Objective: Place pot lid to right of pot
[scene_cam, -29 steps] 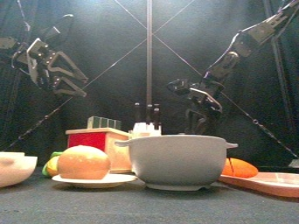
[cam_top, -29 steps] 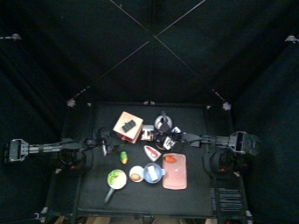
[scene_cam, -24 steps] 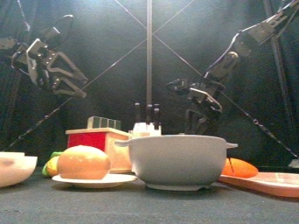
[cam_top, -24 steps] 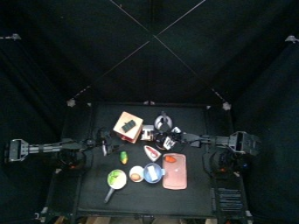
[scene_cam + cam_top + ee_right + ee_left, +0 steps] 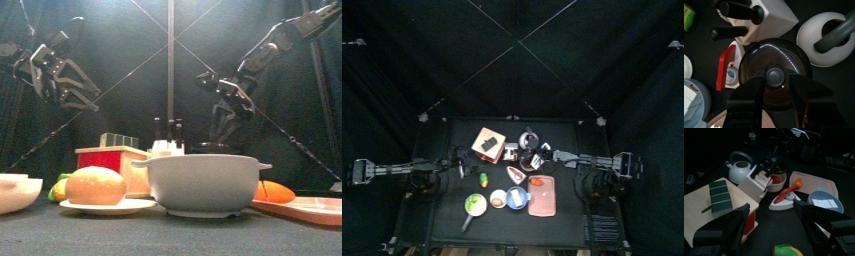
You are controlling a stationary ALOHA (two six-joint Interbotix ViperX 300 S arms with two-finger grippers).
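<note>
I see the right pincer closed on the lid, one jaw either side of its knob, pinching it. The lid is lifted off the pot. It's crowded: knife block touching on one side, white kettle just beside, a red-and-white tool against the rim. Salmon tray and blue bowl lie near. Left pincer is spread, empty, hanging off over the counter's left, beside the tan box.
</note>
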